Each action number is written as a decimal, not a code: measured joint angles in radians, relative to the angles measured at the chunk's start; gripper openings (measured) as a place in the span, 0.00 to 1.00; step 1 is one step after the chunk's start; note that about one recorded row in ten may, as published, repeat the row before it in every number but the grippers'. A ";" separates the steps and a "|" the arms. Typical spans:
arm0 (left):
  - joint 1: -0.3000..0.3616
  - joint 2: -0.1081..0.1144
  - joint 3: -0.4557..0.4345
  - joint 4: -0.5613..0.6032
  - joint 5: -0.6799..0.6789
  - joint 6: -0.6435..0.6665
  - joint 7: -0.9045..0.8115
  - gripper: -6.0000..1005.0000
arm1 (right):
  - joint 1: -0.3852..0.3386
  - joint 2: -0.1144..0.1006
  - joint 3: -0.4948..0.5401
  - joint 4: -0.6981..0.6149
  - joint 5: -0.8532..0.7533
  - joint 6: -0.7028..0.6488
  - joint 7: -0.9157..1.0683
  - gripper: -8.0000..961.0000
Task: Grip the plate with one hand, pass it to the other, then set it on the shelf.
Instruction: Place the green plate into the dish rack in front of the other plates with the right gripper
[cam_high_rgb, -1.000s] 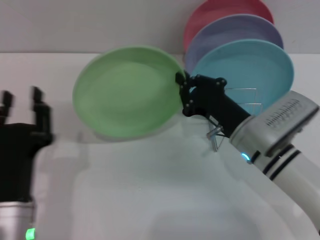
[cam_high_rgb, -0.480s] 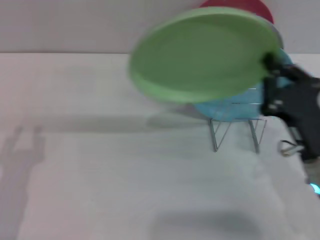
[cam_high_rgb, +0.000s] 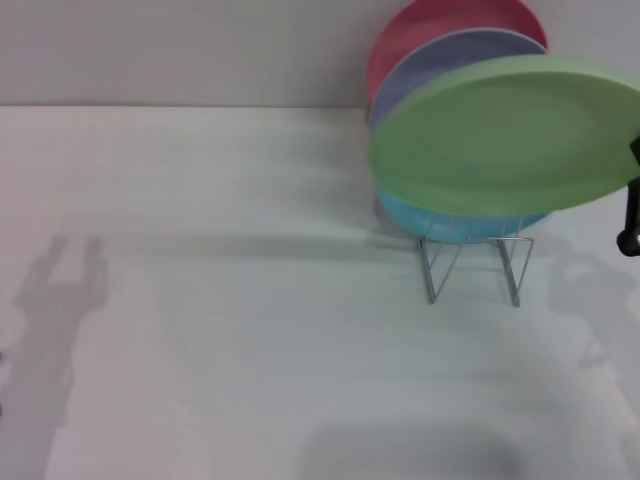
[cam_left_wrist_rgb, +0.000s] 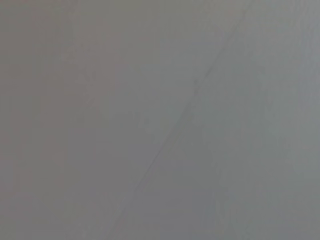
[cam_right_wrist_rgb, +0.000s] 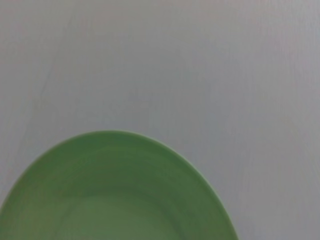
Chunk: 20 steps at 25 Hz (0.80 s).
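One round light-green matte plate (cam_high_rgb: 505, 135) hangs tilted above thin silver wire rack (cam_high_rgb: 472, 262), far right; black right gripper (cam_high_rgb: 632, 215) at its right rim, grip state unclear.

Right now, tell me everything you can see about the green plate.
The green plate is round, shallow, plain and matte, likely plastic. It hangs in the air, tilted near upright, just above the wire rack and in front of the blue plate, lavender plate and pink plate standing there. Its right edge meets the right gripper, mostly out of frame, which seems to hold it. It is not yet slotted in.
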 joint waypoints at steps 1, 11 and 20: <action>0.000 0.000 0.001 0.001 0.000 -0.001 0.000 0.49 | -0.001 -0.001 0.001 -0.022 0.000 0.006 0.000 0.03; -0.001 -0.001 0.008 0.033 0.001 -0.001 0.007 0.49 | 0.015 -0.003 -0.006 -0.075 -0.007 0.094 0.001 0.03; -0.001 -0.002 0.009 0.039 0.001 -0.001 0.008 0.50 | 0.018 -0.007 -0.024 -0.097 -0.014 0.134 0.009 0.03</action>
